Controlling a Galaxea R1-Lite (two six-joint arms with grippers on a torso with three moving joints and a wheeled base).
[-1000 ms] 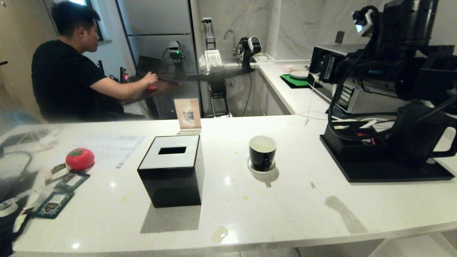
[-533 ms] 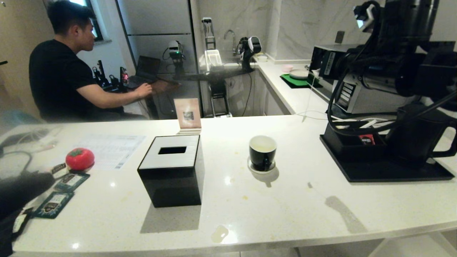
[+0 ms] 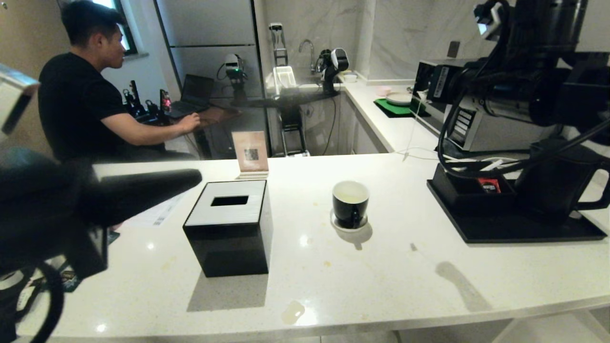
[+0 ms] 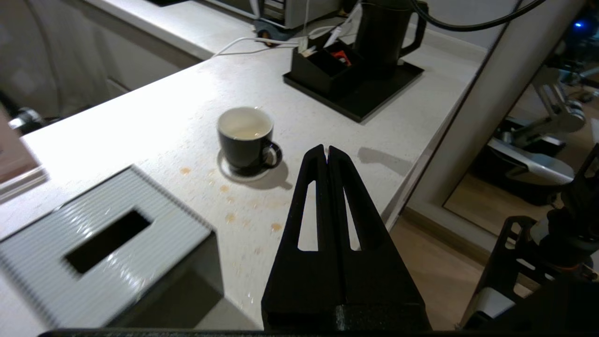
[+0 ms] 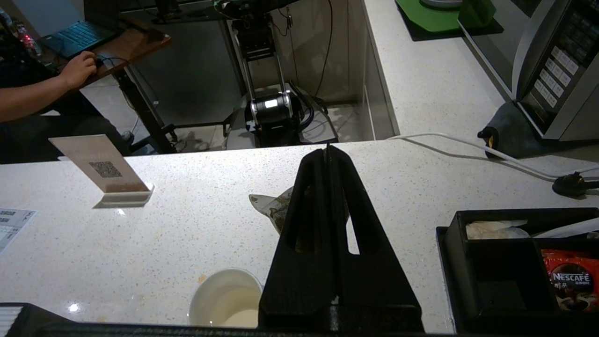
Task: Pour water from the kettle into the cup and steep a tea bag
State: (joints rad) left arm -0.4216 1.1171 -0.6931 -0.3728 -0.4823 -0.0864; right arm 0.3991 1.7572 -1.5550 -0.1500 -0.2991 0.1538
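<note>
The black cup (image 3: pixel 350 205) stands on its white saucer mid-counter with pale liquid in it; the wrist views show it too (image 4: pixel 245 135) (image 5: pixel 227 304). The matte black kettle (image 3: pixel 557 181) (image 4: pixel 383 32) sits on the black tray (image 3: pixel 524 231) at the right. My right gripper (image 5: pixel 327 149) hovers above and to the right of the cup. It is shut, and the grey-green tea bag (image 5: pixel 271 208) hangs under its fingers. My left gripper (image 4: pixel 326 150) is shut and empty, in the air near the counter's front edge, pointing toward the cup. In the head view it is a dark blur (image 3: pixel 194 176).
A black tissue box (image 3: pixel 228 226) stands left of the cup, with a QR card stand (image 3: pixel 251 152) behind it. The tray's compartment box holds a red sachet (image 3: pixel 488 186). A white cable (image 5: pixel 468 147) and a microwave (image 5: pixel 557 79) lie far right. A person (image 3: pixel 81 100) sits beyond the counter.
My left arm has swung up from the lower left into the head view and now covers the red ball and the packets. The right arm has barely moved.
</note>
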